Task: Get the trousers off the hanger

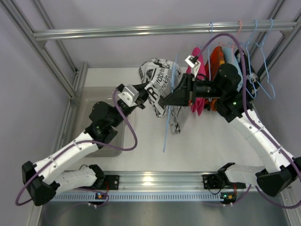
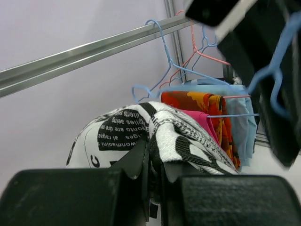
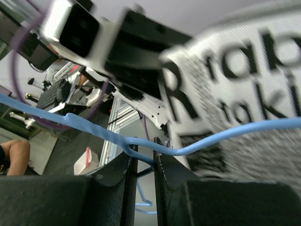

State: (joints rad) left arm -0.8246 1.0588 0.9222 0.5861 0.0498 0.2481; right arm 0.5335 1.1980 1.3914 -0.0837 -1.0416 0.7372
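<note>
The trousers (image 1: 158, 83), white cloth with black newspaper lettering, hang bunched in mid-air over the middle of the table. The light-blue wire hanger (image 1: 170, 101) runs down through them, tilted. My left gripper (image 1: 149, 97) is shut on a fold of the trousers (image 2: 141, 134) at their left side. My right gripper (image 1: 165, 100) is closed on the hanger's wire (image 3: 155, 149) near its neck, with the trousers (image 3: 244, 89) close to its fingers.
A metal rail (image 1: 160, 29) crosses the back. At its right end hang pink (image 1: 197, 70) and orange (image 1: 217, 59) garments and several bare wire hangers (image 1: 263, 66). A clear plastic bin (image 1: 91, 117) sits on the table's left, under my left arm.
</note>
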